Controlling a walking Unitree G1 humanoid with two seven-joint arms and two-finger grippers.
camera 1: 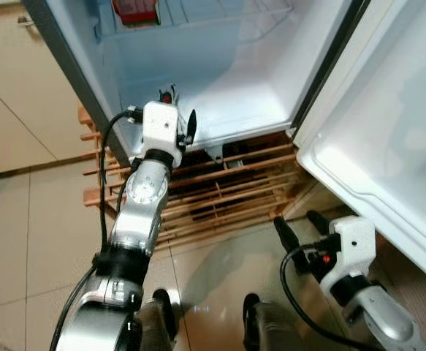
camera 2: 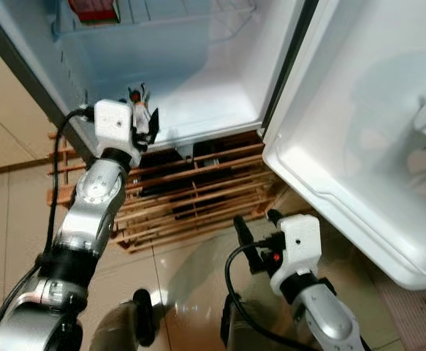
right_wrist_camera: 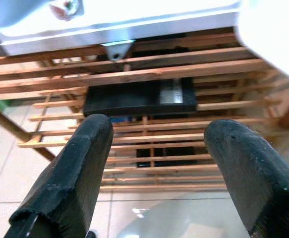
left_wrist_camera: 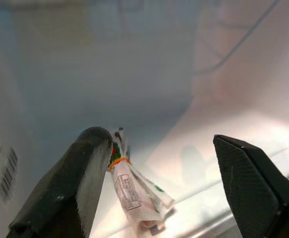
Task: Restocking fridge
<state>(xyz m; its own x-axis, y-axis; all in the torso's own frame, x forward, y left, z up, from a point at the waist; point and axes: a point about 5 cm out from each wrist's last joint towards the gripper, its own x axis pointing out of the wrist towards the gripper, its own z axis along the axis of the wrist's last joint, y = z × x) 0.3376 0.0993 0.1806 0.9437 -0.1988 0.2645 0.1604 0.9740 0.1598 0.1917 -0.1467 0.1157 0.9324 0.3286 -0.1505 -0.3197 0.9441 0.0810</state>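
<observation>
Clearly at the placing step, as far as can be judged. Left gripper (left_wrist_camera: 159,183) raised to the front lip of the fridge (camera 1: 220,88), fingers spread apart and grasping nothing. Small tied packet (left_wrist_camera: 134,191) lying on the white fridge floor between the two fingers, touching or nearly touching the inner face of one finger (left_wrist_camera: 75,183) and well apart from the other; cannot tell if real contact. Long axis of the packet running roughly along the reach of the fingers, knotted end with the orange band pointing deeper into the fridge, printed end toward the wrist. Much nearer to the left arm than to the right.

Open room ahead and to the free finger's side: bare floor up to the back wall. Just under the gripper, the front edge of the floor, so little margin there for a careless pull back.

Right gripper (right_wrist_camera: 156,168) low, fingers apart and empty, facing the wooden slatted rack (camera 1: 220,197) under the fridge, beside the open door (camera 1: 388,146).
</observation>
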